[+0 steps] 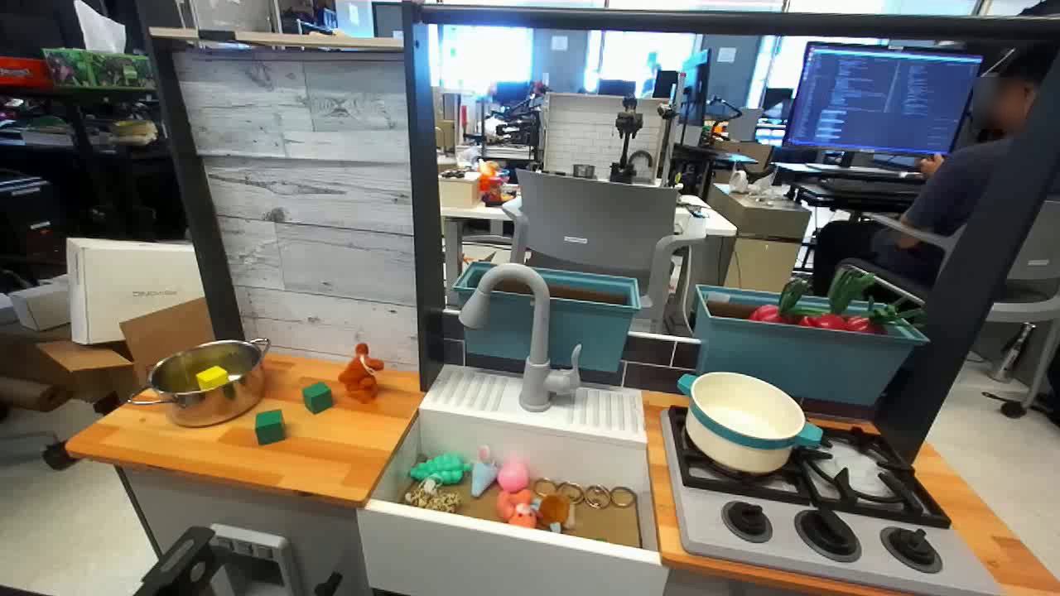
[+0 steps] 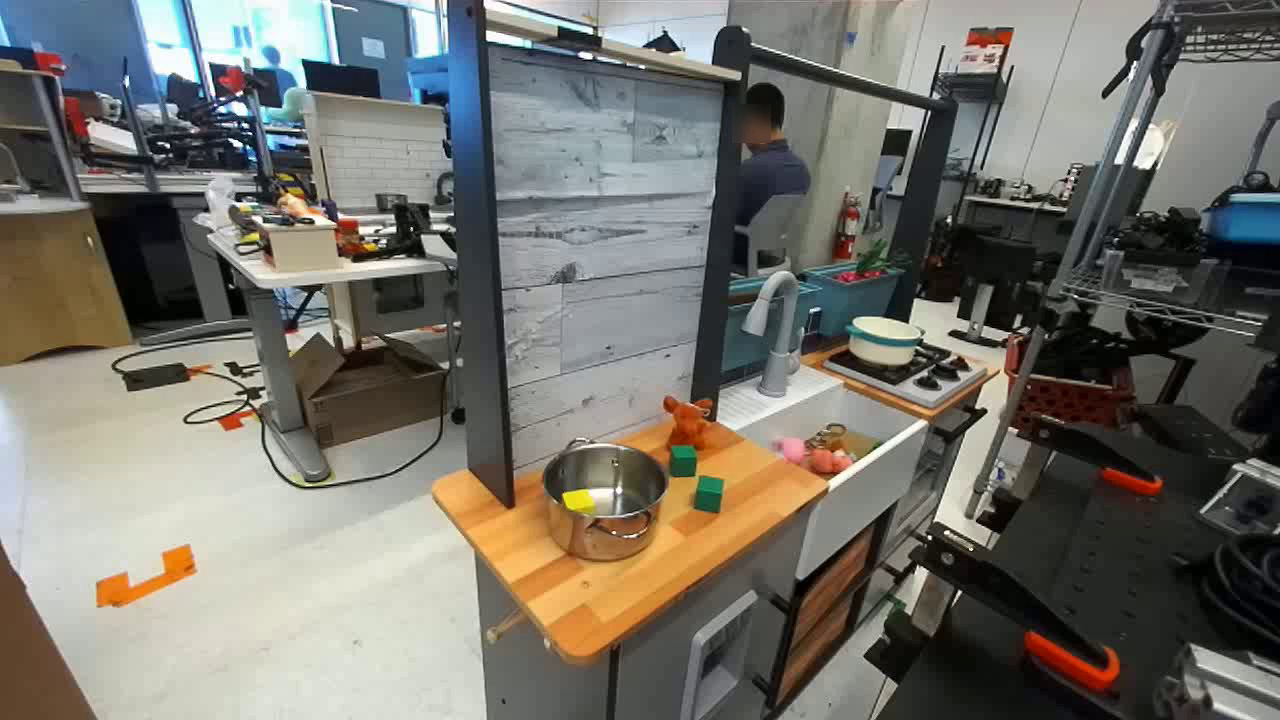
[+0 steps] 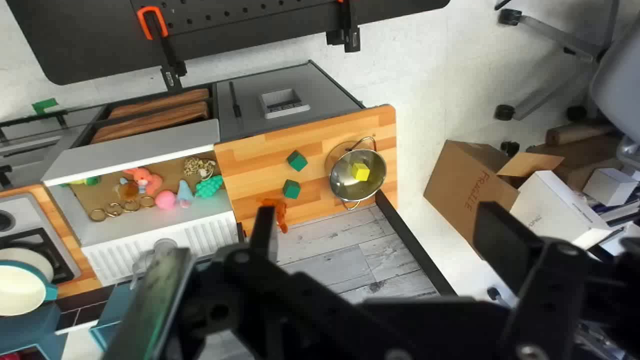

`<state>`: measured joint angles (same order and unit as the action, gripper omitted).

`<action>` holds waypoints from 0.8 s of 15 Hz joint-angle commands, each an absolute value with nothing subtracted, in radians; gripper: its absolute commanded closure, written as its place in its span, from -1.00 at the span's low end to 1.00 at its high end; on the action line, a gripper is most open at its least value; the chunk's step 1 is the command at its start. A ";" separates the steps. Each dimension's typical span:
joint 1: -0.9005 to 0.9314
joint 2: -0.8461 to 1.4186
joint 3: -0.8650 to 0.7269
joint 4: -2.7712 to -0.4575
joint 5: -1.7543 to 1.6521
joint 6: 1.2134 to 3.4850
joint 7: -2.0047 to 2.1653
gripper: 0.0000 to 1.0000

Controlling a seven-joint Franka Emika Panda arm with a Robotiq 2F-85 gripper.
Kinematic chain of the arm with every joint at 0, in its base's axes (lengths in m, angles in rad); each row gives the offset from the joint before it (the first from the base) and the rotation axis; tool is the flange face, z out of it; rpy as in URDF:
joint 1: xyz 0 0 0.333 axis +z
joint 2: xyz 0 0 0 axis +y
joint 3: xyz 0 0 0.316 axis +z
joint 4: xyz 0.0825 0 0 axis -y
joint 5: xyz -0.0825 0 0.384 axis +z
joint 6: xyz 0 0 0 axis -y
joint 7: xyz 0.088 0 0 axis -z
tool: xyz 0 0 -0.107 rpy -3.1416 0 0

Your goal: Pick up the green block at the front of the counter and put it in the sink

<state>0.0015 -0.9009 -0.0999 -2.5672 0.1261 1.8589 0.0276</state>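
Looking down on the light brown wooden worktop (image 3: 255, 175), I am holding my black two-fingered gripper (image 3: 378, 217) with the fingers spread wide, and nothing is sitting between them. The deep green cube-shaped block (image 3: 297, 161) is resting on this worktop, nearer to the front edge than a second, similar green cube (image 3: 291, 189); it is standing between the white rectangular sink (image 1: 497, 556) and the shiny round metal pot (image 1: 224, 406), touching neither. About handling, I am expecting a light and stiff body, perhaps of painted wood or firm foam, but I cannot tell which. Its faces are looking flat and matt, so I am not fearing much slipping or breaking. I am planning to take hold at two opposite side faces, at middle height, turning my wrist so that flat sides, not corners, are meeting the fingers. Around it, the wood is showing strips of different tones. Inside the sink, a mint-green knobbly toy (image 1: 443, 468), a pink round toy (image 1: 513, 476) and thin metal rings (image 1: 585, 496) are lying, so an uneven landing is likely waiting.
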 commanded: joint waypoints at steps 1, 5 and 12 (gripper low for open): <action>-0.016 -0.899 -0.088 -2.564 0.138 1.857 0.016 -1.00; -0.027 -0.853 -0.086 -2.593 0.119 1.958 0.012 -1.00; -0.062 -0.736 -0.095 -2.569 0.110 2.085 0.018 -1.00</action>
<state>-0.0423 -0.7850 -0.0979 -2.5988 0.1193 2.0430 0.0268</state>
